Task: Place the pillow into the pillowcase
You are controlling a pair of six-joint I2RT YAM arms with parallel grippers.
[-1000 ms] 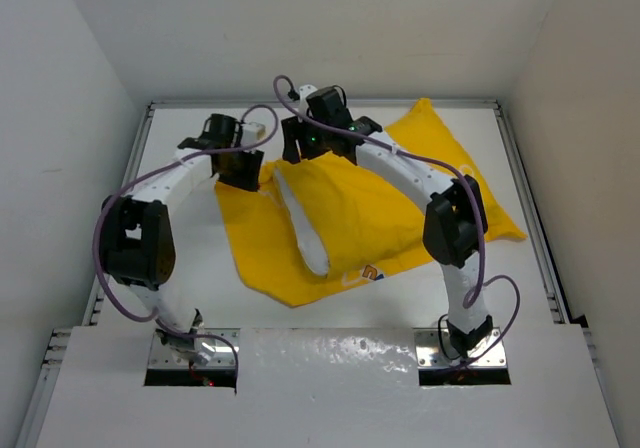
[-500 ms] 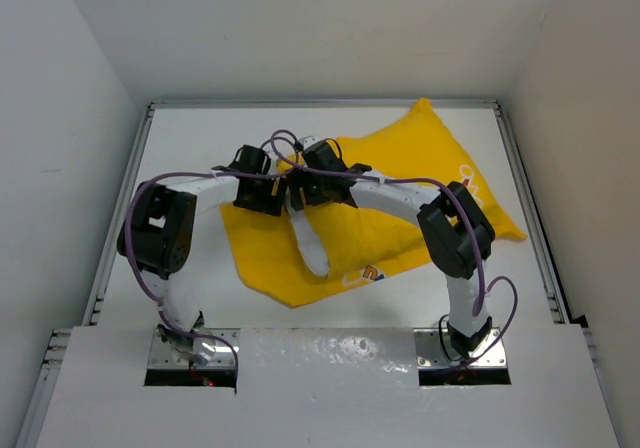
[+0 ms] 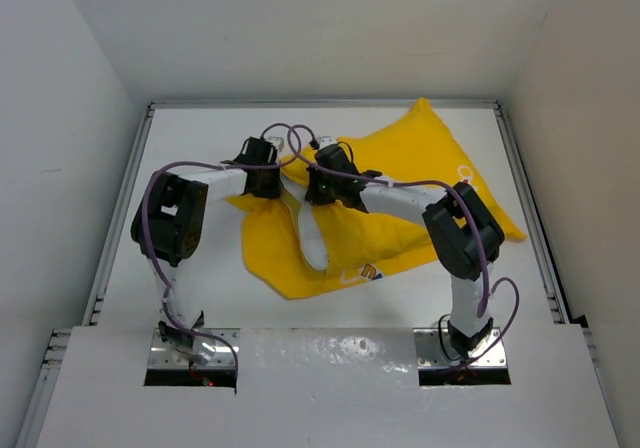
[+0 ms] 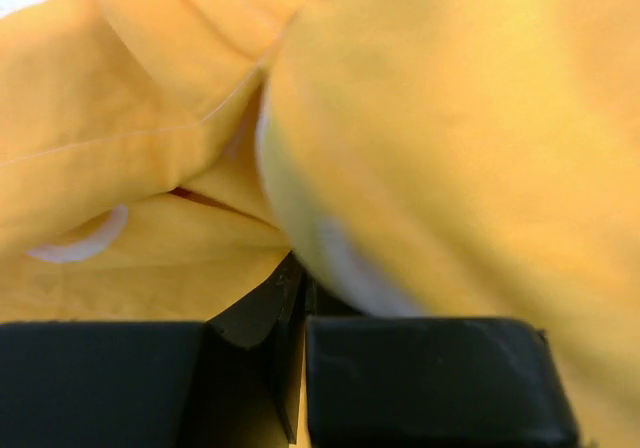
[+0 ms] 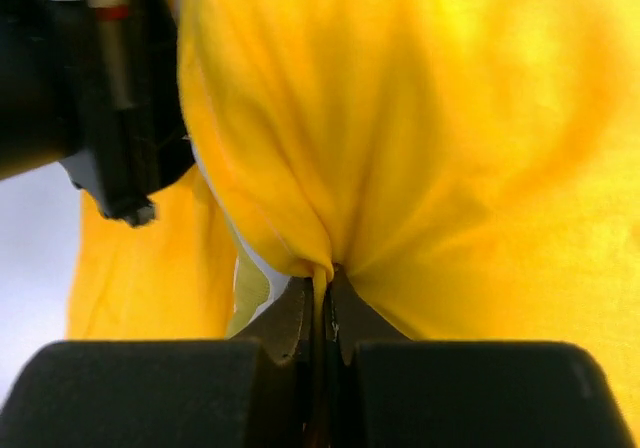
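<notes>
Judging by the top view, you've got most of the pillow (image 3: 312, 236) inside the case (image 3: 430, 163). Only a white strip shows at the mouth, centre-left of frame. The stuffed yellow bulk runs to the upper right, flat on the table (image 3: 190, 133).

Right gripper (image 5: 322, 280): fingers closed tight on a gathered fold of case, w/ pleats fanning up from the pinch. Left gripper (image 4: 297, 283): fingers together at the bottom of its view, yellow cloth meeting the tips. Prob. pinching the case hem, but the bite itself is hidden.

Handling: the case is thin, limp and slippery-ish. It bunches rather than slides, so take it at the hem, both sides of the mouth, not mid-panel. The pillow is plump, soft and light. It squashes, then springs back, and will drag the cloth w/ it.

Contents: the case holds the pillow, nothing else seen. The last white edge is not yet covered, so you'd need to pull the hem over it toward lower left.
</notes>
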